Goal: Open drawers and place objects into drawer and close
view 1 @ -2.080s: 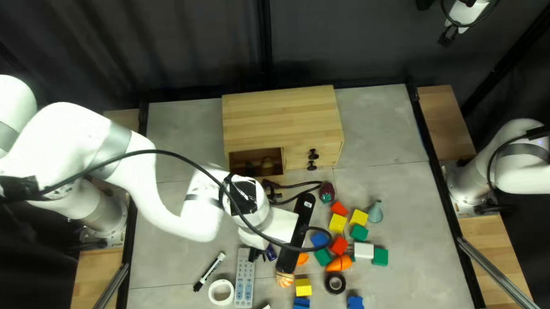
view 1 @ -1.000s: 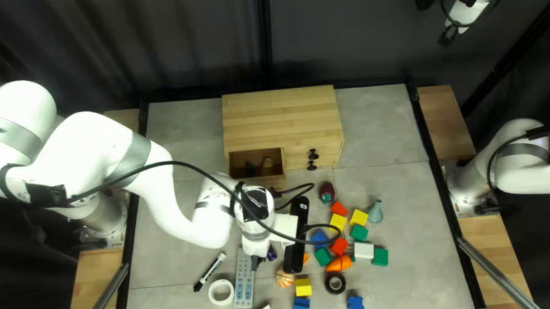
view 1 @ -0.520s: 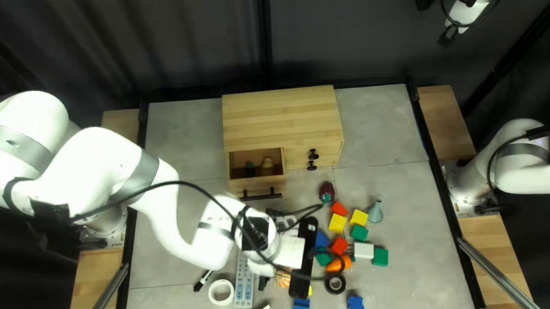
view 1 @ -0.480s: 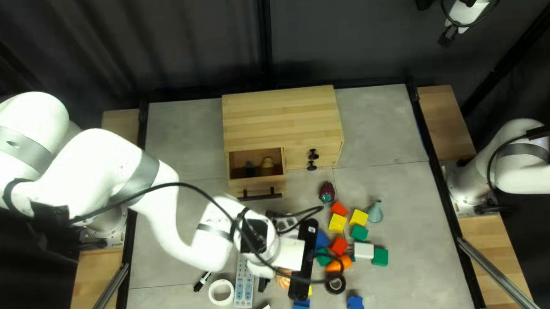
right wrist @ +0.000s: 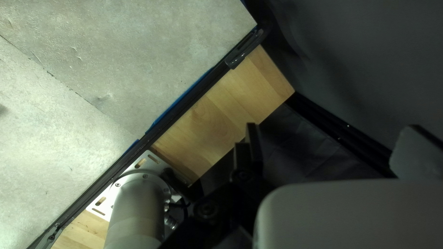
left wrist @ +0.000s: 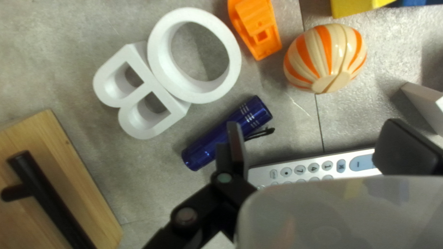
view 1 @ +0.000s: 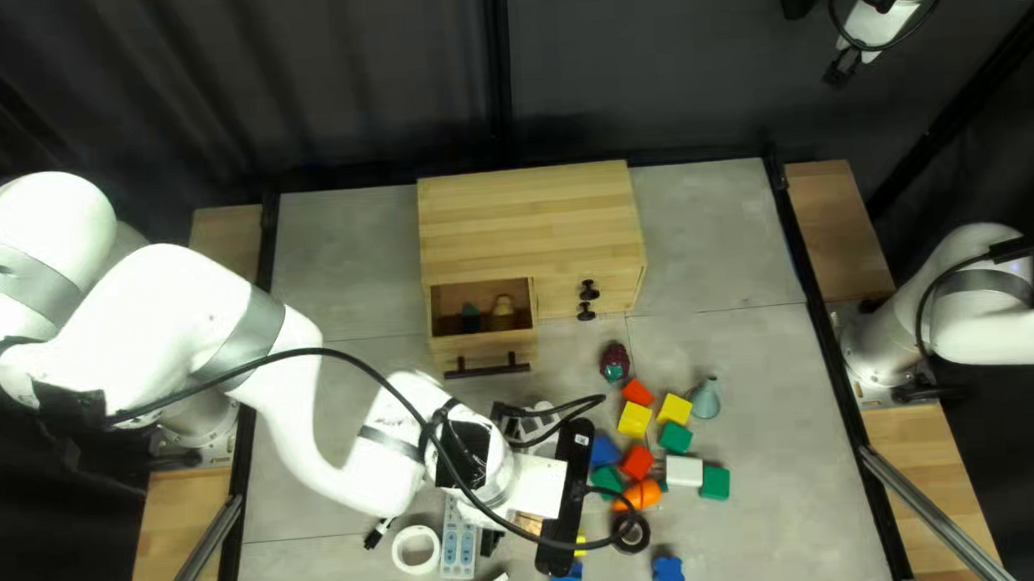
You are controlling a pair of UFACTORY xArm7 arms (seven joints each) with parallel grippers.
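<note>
Left pincer (left wrist: 316, 133) hangs spread over blue torch (left wrist: 213, 142), likely for grasping; drawer (view 1: 485, 345) near torch stands open, presumably for stowing; right pincer (right wrist: 331, 138) also spread.

"Quick, where's room showing?"

"A wide lane is running between the green block (view 1: 714, 483) and right rail (view 1: 845, 414). A narrower gap is running between the flashlight (left wrist: 203, 147) and striped ball (left wrist: 327, 55)."

"And what's blocking?"

"The open drawer (view 1: 485, 348) is jutting out, handle (view 1: 486, 369) foremost. The remote (left wrist: 318, 168) is lying below the left gripper's (view 1: 493, 541) spread fingers. The white ring (left wrist: 159, 69) is crowding the flashlight, and a cable (view 1: 360, 365) is looping over the orange toy (view 1: 644, 495)."
</note>
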